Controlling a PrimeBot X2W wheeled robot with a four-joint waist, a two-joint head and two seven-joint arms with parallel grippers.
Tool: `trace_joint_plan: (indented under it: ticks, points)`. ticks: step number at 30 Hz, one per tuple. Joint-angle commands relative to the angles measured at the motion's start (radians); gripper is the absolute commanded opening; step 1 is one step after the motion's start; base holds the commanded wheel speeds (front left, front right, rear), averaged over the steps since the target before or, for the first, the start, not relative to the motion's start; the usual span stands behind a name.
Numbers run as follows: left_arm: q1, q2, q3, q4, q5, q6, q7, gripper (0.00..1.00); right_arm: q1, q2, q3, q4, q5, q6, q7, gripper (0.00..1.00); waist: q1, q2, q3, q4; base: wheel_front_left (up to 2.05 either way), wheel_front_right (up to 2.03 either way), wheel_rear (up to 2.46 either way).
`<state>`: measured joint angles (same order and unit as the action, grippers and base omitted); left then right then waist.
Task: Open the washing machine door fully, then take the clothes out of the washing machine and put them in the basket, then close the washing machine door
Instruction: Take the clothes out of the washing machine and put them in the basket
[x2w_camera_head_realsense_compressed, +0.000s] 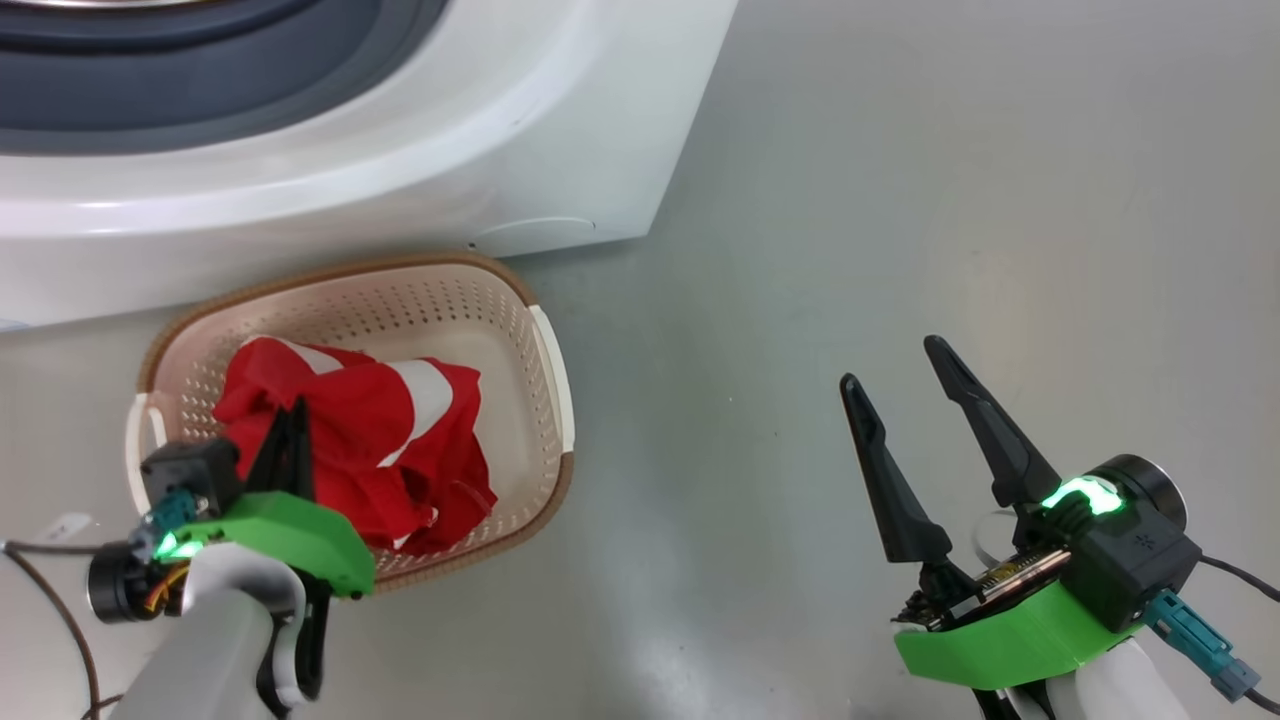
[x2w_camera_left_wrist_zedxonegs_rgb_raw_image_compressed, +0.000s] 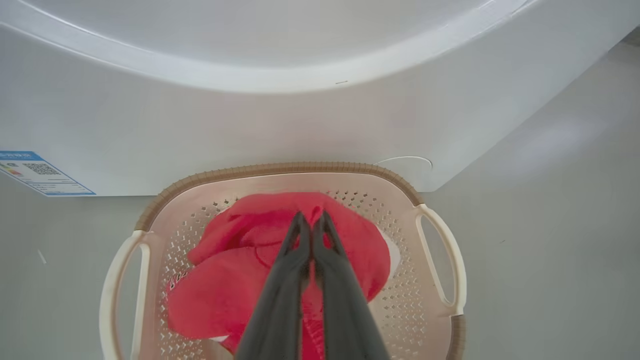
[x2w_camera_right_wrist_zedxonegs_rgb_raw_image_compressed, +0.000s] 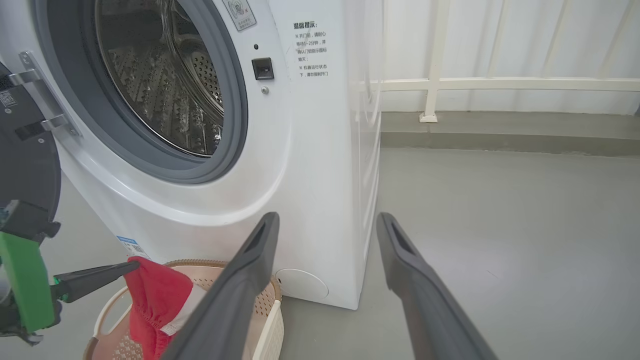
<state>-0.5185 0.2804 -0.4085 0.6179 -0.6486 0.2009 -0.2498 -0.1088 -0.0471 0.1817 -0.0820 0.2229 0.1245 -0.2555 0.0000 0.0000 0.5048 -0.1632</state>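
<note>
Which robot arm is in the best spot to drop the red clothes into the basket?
The left. The left gripper is shut on the bright red striped clothes, right over the cream perforated plastic basket. The right gripper stands open over bare grey floor, away from it.

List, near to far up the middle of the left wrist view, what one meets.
left gripper, shut on the red cloth → clothes → far rim of the basket → white front of the washing machine
</note>
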Motion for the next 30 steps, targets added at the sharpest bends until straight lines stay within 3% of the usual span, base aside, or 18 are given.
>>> trace_joint_plan:
  ticks: [1,21,22,23,24,30]
  points:
    - [-0.040,0.013,0.036,0.044,0.012,-0.021,-0.012,0.00,-0.017,-0.003,0.031,-0.026,0.009,0.006,-0.006,1.00,0.0000,0.0000,0.026,-0.013,0.00,0.00,0.00]
    - [-0.186,-0.057,0.089,0.437,0.006,-0.170,-0.012,0.02,-0.049,-0.003,0.045,-0.007,0.028,0.006,-0.006,1.00,0.0000,0.0000,0.061,-0.039,0.00,0.00,0.00]
    - [-0.189,-0.060,0.091,0.443,0.008,-0.174,-0.012,0.28,-0.049,-0.003,0.044,-0.005,0.029,0.006,-0.006,1.00,0.0000,0.0000,0.060,-0.038,0.00,0.00,0.00]
    - [-0.193,-0.062,0.094,0.444,0.010,-0.173,-0.012,0.68,-0.049,-0.003,0.042,-0.004,0.030,0.006,-0.006,1.00,0.0000,0.0000,0.058,-0.037,0.00,0.00,0.00]
    - [-0.196,-0.063,0.100,0.439,0.014,-0.169,-0.012,0.98,-0.048,-0.003,0.040,-0.003,0.031,0.006,-0.006,1.00,0.0000,0.0000,0.057,-0.036,0.00,0.00,0.00]
    - [-0.196,-0.077,0.126,0.418,0.037,-0.163,-0.012,1.00,-0.046,-0.003,0.037,0.005,0.032,0.006,-0.006,1.00,0.0000,0.0000,0.040,-0.025,0.00,0.00,0.00]
